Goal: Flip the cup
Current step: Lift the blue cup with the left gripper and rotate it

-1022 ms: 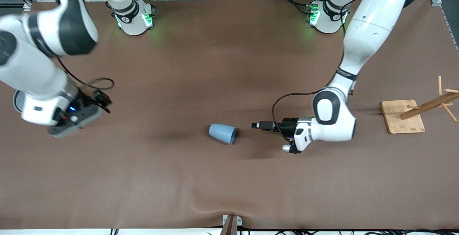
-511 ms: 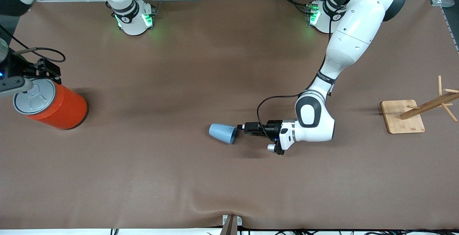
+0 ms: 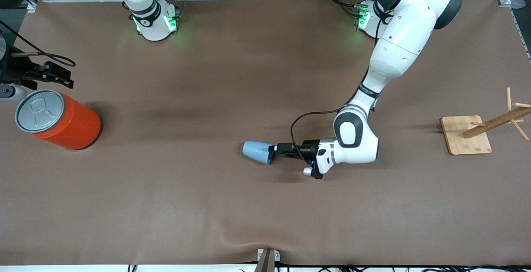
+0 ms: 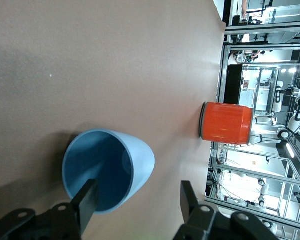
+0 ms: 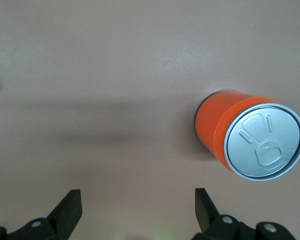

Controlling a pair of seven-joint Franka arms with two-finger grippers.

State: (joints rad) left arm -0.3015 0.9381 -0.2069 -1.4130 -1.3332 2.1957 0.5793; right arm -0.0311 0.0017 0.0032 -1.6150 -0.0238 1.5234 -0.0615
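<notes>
The light-blue cup point(image 3: 256, 152) lies on its side near the middle of the brown table, with its mouth toward the left arm's end. My left gripper point(image 3: 272, 149) is low at the cup's mouth and open. In the left wrist view one finger point(image 4: 88, 196) reaches into the dark-blue inside of the cup point(image 4: 135, 162). The other finger is outside the cup, so the open left gripper point(image 4: 137, 194) straddles the cup's wall. My right gripper point(image 5: 135, 210) is open and empty, up over the table beside the orange can point(image 5: 225, 131).
The large orange can point(image 3: 62, 122) with a grey pull-tab lid stands upright at the right arm's end of the table; it also shows in the left wrist view point(image 4: 226, 122). A wooden rack on a square base point(image 3: 465, 136) stands at the left arm's end.
My left gripper has moved along the table to the cup, and one finger has entered its mouth. The right arm has pulled back from the orange can, uncovering it.
</notes>
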